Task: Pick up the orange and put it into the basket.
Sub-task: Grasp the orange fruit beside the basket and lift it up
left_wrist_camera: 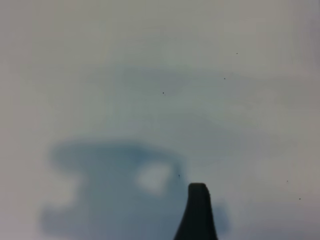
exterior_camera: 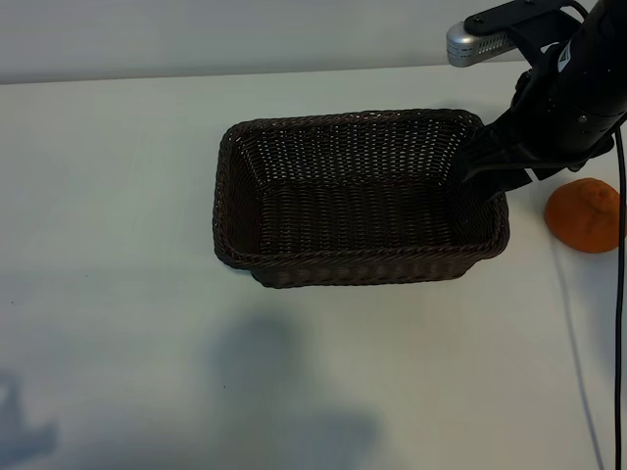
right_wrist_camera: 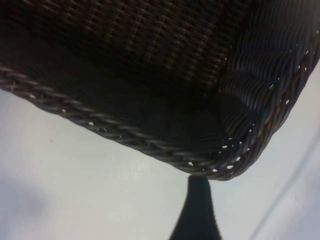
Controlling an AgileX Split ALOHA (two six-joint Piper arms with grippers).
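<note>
Exterior view: the basket (exterior_camera: 361,199) sits mid-table (exterior_camera: 118,196), empty; the orange (exterior_camera: 584,215) lies on the table near its right edge, just beside the basket's right end. The right gripper (exterior_camera: 470,171), jaws apart and holding nothing, hangs over the basket's right rim. Left wrist view: the left gripper (left_wrist_camera: 197,212), jaws apart, above bare table. Right wrist view: one fingertip (right_wrist_camera: 197,210) near a basket corner.
</note>
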